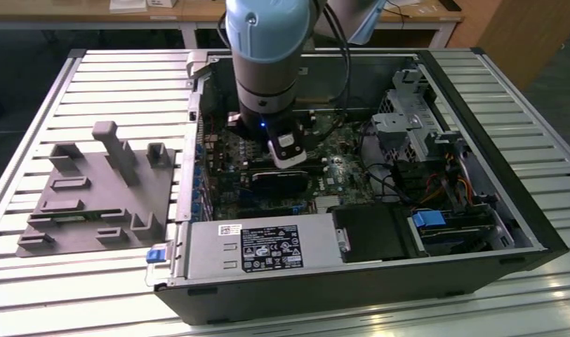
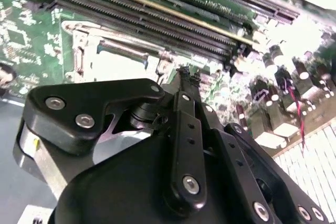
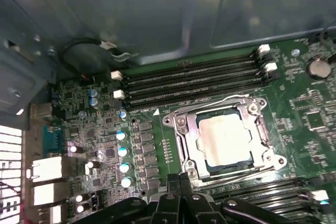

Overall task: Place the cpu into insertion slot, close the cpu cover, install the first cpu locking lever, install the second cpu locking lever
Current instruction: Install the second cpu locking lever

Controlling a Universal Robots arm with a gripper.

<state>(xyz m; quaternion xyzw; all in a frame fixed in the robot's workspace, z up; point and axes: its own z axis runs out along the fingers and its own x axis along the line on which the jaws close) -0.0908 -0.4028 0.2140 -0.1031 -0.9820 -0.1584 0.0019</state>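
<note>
Cpu (image 3: 223,137): seated in the insertion slot (image 3: 185,145) on the motherboard (image 3: 310,114), its pale metal top showing through the square window, in the first wrist view.
Cpu cover (image 3: 251,145): down flat over the chip, silvery frame framing it on all sides.
Locking levers: thin wire levers (image 3: 239,178) run along the edges of the socket; whether they are hooked home, I cannot tell.
Claw (image 3: 179,178): clenched, fingertips pressed together with nothing between them, hovering just beside the socket's corner that faces away from the long memory slots (image 3: 194,80).
Arm: in the exterior view it reaches straight down into the open computer case (image 1: 533,232), which lies on the slatted worktop (image 1: 126,77).
Step in hand, by my reading: working a lever at that socket corner.
Doing it well: keep the closed tips on the wire alone, push steadily along its swing, and stay off the chip's top and the small capacitors (image 3: 122,152) near the socket.
</note>
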